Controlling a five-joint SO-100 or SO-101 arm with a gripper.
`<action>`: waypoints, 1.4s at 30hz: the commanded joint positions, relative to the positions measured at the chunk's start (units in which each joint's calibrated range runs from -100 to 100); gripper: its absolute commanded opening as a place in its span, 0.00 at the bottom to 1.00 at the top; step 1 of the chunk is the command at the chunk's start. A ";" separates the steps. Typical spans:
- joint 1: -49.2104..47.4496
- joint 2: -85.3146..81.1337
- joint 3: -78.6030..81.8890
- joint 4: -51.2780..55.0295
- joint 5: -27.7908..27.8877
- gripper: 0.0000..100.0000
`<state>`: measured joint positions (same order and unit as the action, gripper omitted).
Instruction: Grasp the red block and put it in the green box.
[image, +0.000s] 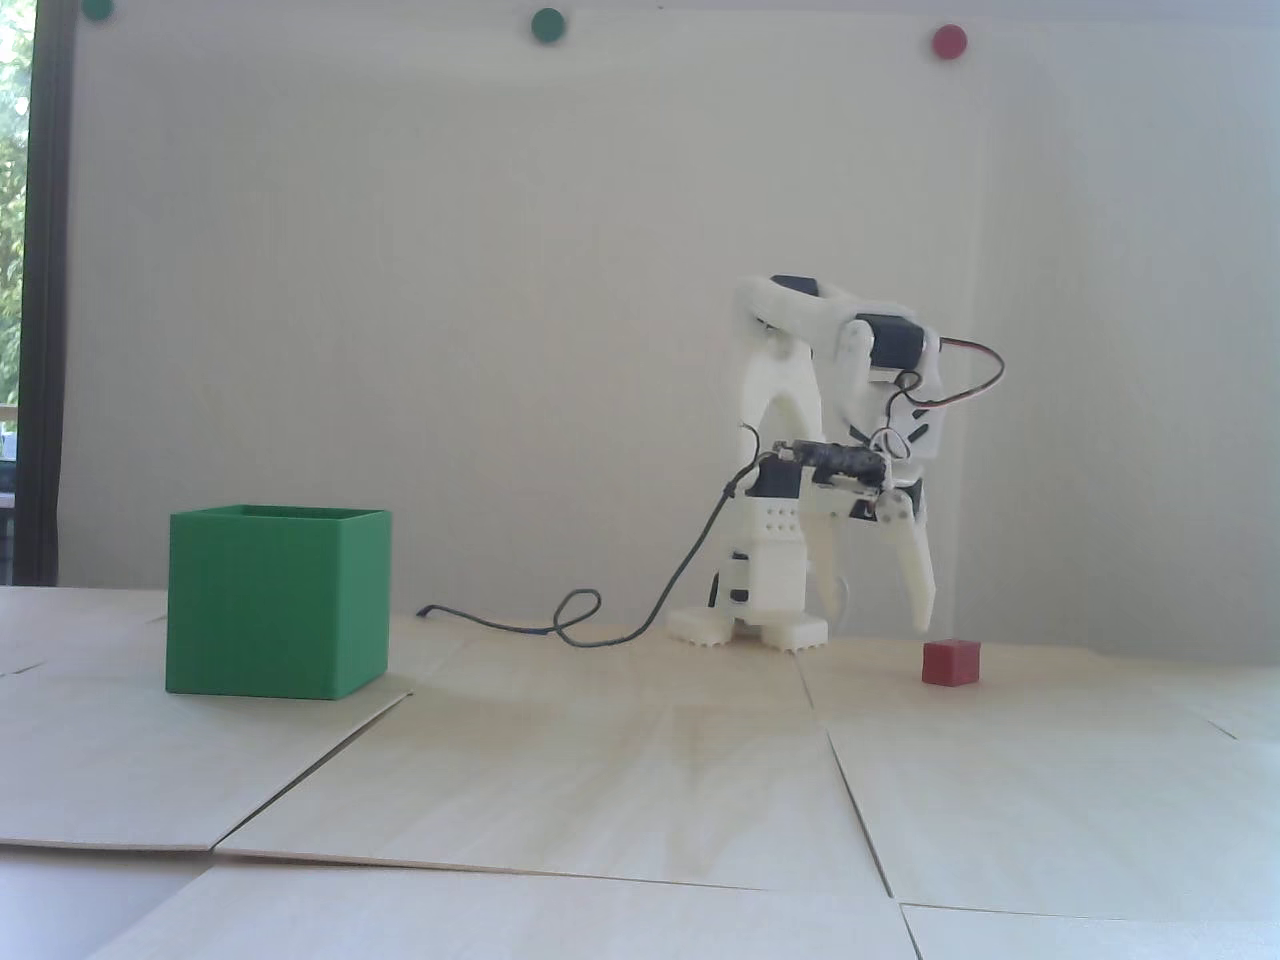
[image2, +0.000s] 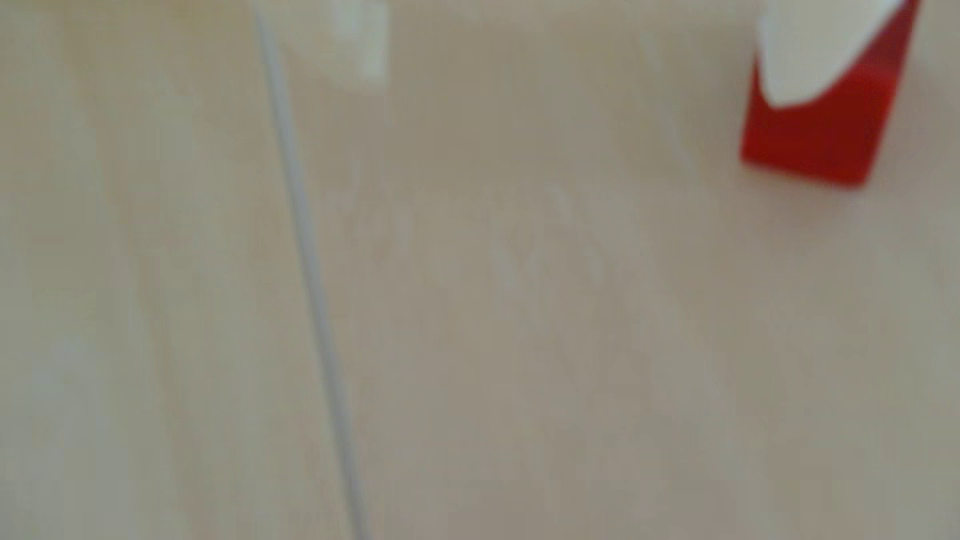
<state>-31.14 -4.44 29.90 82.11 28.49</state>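
We're looking at a pale plywood-panelled table (image: 640, 780) with the big matte green thin-walled plastic box (image: 275, 605) sitting over on the left of the fixed view, its inside hidden from this low angle. The white 3D-printed arm (image: 830, 420) is folding down on the right, well apart from that box, and its two-finger gripper (image: 875, 625) is hanging fingers-down just above and beside the small solid matte red block (image: 950, 662).

So we're reckoning the task is barely starting: the block is sitting on the table, nothing gripped, and the grasp, the carry across and the drop into the box are all left to do.

The fingers are looking spread fairly wide, one each side of a gap, though the far finger is blending into the white wall, so we're hedging a bit there. The wrist view is seriously blurry: one white fingertip (image2: 821, 52) is covering part of the block (image2: 815, 135), which is cut off at the top edge.
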 joint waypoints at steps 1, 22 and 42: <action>1.59 5.35 -10.11 0.01 0.30 0.26; 17.67 -0.10 -8.34 1.87 7.33 0.26; -4.44 4.40 -7.98 1.95 13.37 0.26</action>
<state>-35.12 0.12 23.55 83.03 39.99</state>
